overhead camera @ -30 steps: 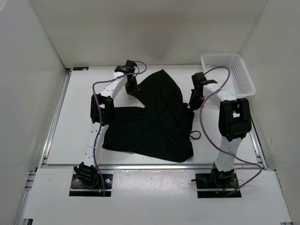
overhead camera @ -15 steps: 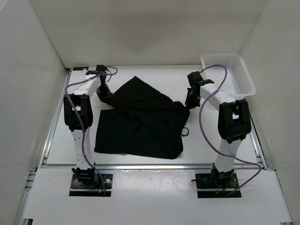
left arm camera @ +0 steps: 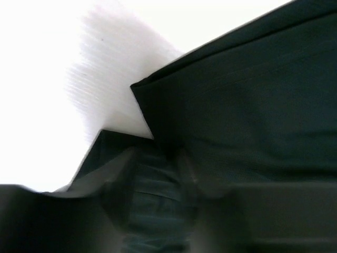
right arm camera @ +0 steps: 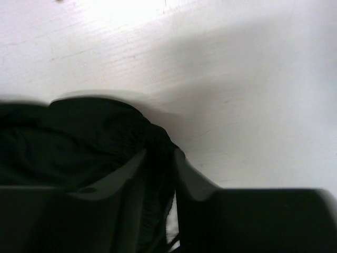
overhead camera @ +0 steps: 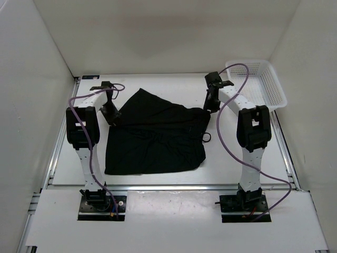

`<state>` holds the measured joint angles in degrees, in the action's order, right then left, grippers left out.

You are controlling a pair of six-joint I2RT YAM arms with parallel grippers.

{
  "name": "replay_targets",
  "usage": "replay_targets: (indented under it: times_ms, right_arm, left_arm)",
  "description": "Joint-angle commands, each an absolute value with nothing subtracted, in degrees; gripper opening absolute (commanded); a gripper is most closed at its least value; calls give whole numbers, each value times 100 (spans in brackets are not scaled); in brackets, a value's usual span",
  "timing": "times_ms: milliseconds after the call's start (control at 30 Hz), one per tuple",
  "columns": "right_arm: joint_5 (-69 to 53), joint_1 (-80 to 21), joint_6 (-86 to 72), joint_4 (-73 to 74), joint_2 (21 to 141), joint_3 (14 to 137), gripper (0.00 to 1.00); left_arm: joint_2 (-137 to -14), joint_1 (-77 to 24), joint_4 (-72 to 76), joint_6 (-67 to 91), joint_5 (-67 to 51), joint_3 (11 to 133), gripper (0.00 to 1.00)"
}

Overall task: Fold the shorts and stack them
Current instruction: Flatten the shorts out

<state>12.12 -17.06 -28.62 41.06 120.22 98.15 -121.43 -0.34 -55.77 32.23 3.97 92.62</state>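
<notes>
Across the table's (overhead camera: 174, 87) middle, the shorts (overhead camera: 152, 142) now lie flatter and further left than a second ago, their raised peak gone. The left gripper (overhead camera: 111, 114) and right gripper (overhead camera: 210, 106) sit at the far corners with cloth between their fingers. The left is letting go; I cannot tell whether the right is gripping or letting go, but this fold looks laid down.

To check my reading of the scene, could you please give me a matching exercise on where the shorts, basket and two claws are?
1 shorts
2 basket
3 left claw
4 right claw

A far right corner of the table
B by the shorts' left edge
C spread over the table's middle
D by the shorts' far right corner

Pairs: 1-C, 2-A, 3-B, 4-D.
</notes>
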Motion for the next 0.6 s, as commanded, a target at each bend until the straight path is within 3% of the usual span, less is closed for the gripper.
replay_targets:
  times_ms: [0,67,200,467,567]
  right_arm:
    - [1468,-1792,-2813,4202,11839,10055,43]
    - [1407,-1846,-2751,4140,11769,10168,54]
    - [1301,-1951,-2479,4140,11769,10388,64]
    - [1082,-1951,-1513,4456,12340,10767,65]
    - [1020,-1951,-1336,4456,12472,10714,65]
  left_arm:
    - [-11716,-78,-5493,3094,343,9658,52]
    - [-11716,-79,-5703,3041,343,9992,67]
    - [-11821,-202,-5897,2980,343,10581,71]
    - [-13610,-869,-6670,2681,457,13783,71]
    - [-14201,-984,-6654,2680,396,14508,79]
